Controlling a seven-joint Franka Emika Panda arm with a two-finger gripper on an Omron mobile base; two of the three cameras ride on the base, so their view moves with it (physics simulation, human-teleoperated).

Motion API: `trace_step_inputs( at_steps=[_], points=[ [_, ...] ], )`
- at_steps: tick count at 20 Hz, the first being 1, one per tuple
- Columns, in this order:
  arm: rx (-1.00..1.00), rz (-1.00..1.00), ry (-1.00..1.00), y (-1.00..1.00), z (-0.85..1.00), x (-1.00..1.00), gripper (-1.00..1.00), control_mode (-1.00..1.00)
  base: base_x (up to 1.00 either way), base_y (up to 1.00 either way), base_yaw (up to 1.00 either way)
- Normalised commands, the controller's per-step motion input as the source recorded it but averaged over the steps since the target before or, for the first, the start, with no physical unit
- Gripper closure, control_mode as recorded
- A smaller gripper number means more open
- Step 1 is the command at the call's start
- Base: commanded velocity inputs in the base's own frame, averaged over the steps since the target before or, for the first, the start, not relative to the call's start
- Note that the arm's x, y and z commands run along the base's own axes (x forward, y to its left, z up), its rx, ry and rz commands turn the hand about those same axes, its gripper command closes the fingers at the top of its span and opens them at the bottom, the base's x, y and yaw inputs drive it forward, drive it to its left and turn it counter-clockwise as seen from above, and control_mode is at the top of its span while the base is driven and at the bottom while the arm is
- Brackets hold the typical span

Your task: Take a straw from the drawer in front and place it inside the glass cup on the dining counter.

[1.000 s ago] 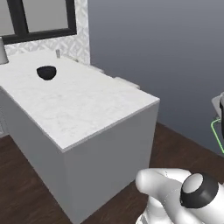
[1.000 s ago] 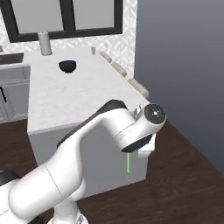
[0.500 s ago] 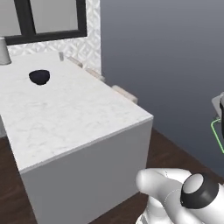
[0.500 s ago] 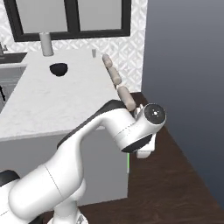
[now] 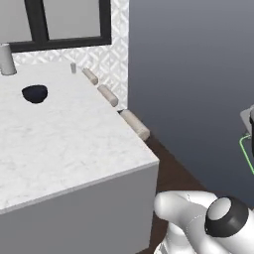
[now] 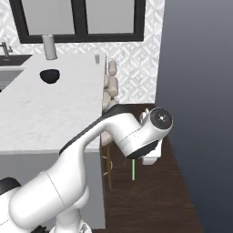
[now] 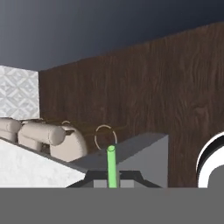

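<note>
Arm: folded low beside the bench (image 6: 54,118). End effector (image 6: 136,160): pointed downward, clamped on the green straw (image 6: 133,169), held vertically over wood floor (image 6: 159,195).

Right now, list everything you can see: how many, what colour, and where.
counter: one, white marble with grey veins, left of the arm
bowl: one, dark blue, on the counter toward the window end
paper towel roll: one, white, upright at the far end of the counter
cup: one, clear, small, at the counter's far corner
stools: three visible, beige cushions, along the counter's edge
window: one, black frame, on the patterned back wall
floor: dark wood, beside the counter
straw: one, bright green, hanging down from the hand
hand: one, white, shut on the straw, low beside the counter's near corner
</note>
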Motion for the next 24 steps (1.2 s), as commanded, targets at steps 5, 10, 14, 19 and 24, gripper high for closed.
trace_step_inputs(
  at_steps=[5, 10, 14, 19, 24],
  points=[
    [0.00, 0.00, 0.00, 0.00, 0.00, 0.00, 1.00, 1.00, 0.81, -0.80, 0.32],
    [0.00, 0.00, 0.00, 0.00, 0.00, 0.00, 1.00, 1.00, 0.80, -0.79, 0.32],
    [0.00, 0.00, 0.00, 0.00, 0.00, 0.00, 1.00, 1.00, 0.79, -0.76, 0.33],
    [0.00, 0.00, 0.00, 0.00, 0.00, 0.00, 1.00, 1.00, 0.87, -0.59, 0.40],
    [0.00, 0.00, 0.00, 0.00, 0.00, 0.00, 1.00, 1.00, 0.83, -0.64, 0.39]
  ],
)
